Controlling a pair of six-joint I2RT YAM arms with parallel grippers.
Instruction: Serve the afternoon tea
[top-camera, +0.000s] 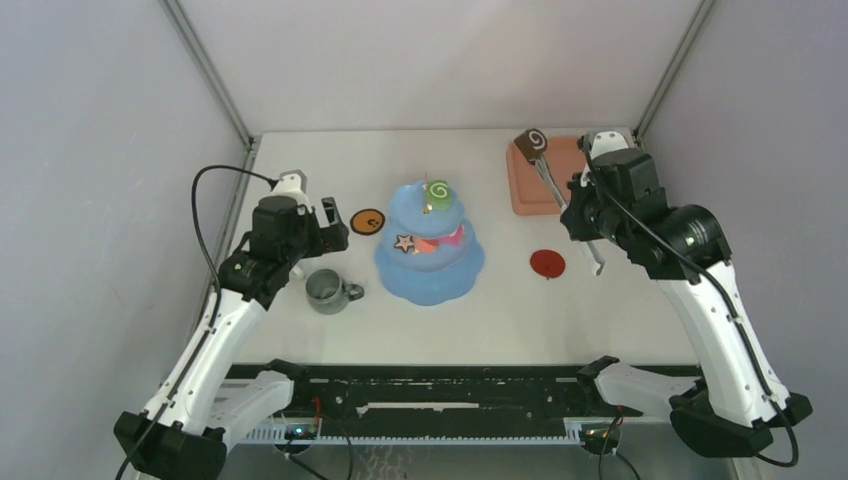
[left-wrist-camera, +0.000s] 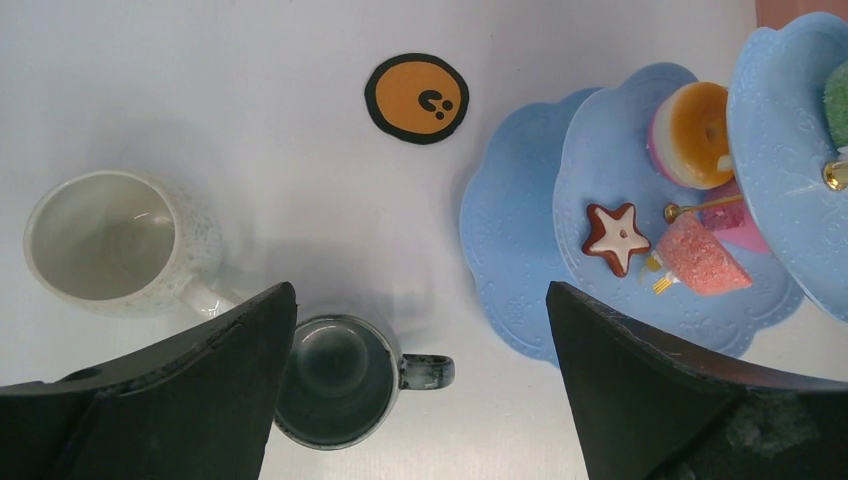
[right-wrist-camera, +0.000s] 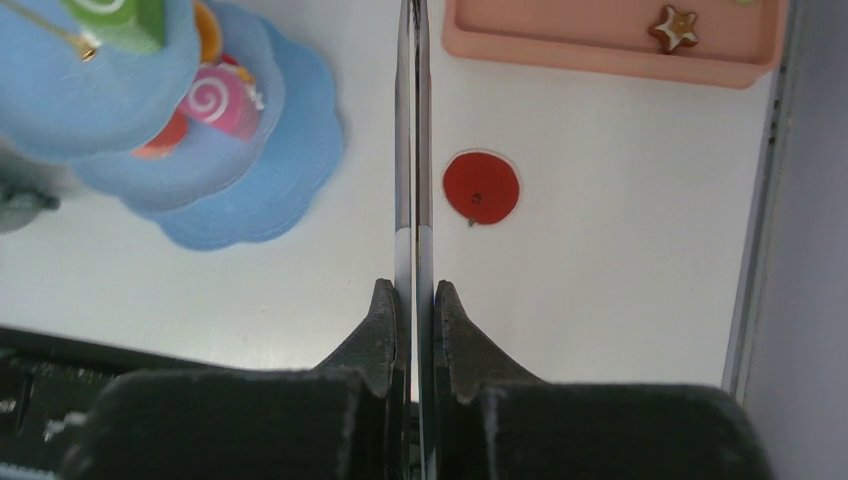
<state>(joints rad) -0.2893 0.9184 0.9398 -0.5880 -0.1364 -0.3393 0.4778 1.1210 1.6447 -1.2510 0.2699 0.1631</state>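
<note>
The light blue cake stand (top-camera: 430, 270) stands mid-table, with a green swirl roll (top-camera: 437, 190) on its top tier. Its middle tier holds a star cookie (left-wrist-camera: 617, 235), an orange tart (left-wrist-camera: 695, 135) and a pink swirl roll (right-wrist-camera: 215, 100). My left gripper (left-wrist-camera: 420, 290) hangs open over the table, left of the stand. The grey-green mug (left-wrist-camera: 335, 380) sits below it by the left finger, and the white mug (left-wrist-camera: 110, 245) is further left. My right gripper (right-wrist-camera: 412, 290) is shut on the metal tongs (right-wrist-camera: 412, 150), whose tips pinch a brown swirl roll (top-camera: 532, 142) over the tray's left end.
The salmon-pink tray (right-wrist-camera: 610, 50) lies at the back right with a star cookie (right-wrist-camera: 673, 27) in it. A red coaster (top-camera: 547, 263) lies right of the stand, under the tongs' line. An orange coaster (top-camera: 368, 221) lies left of the stand. Walls close in on both sides.
</note>
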